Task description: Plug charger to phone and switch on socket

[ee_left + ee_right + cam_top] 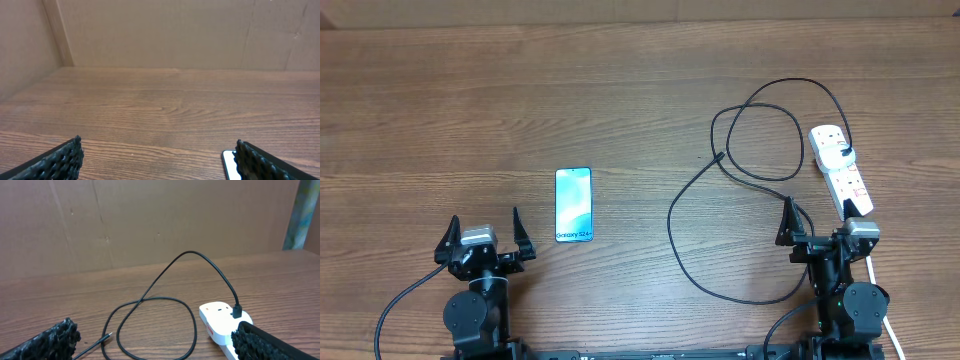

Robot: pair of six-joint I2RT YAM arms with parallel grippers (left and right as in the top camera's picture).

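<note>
The phone [573, 204] lies flat with its blue-teal screen lit, left of the table's middle; its corner shows in the left wrist view [229, 162]. My left gripper [485, 236] is open and empty, just left of and nearer than the phone. The black charger cable [740, 180] loops across the right side; its plug tip [103, 338] lies free on the wood. Its white adapter [839, 153] sits in the white power strip [849, 180], which also shows in the right wrist view [217, 320]. My right gripper [820, 222] is open and empty, near the strip's near end.
The strip's white cord [888, 320] runs down past the right arm's base. A brown cardboard wall [150, 220] stands behind the table. The cable's lower loop [720, 290] lies left of the right arm.
</note>
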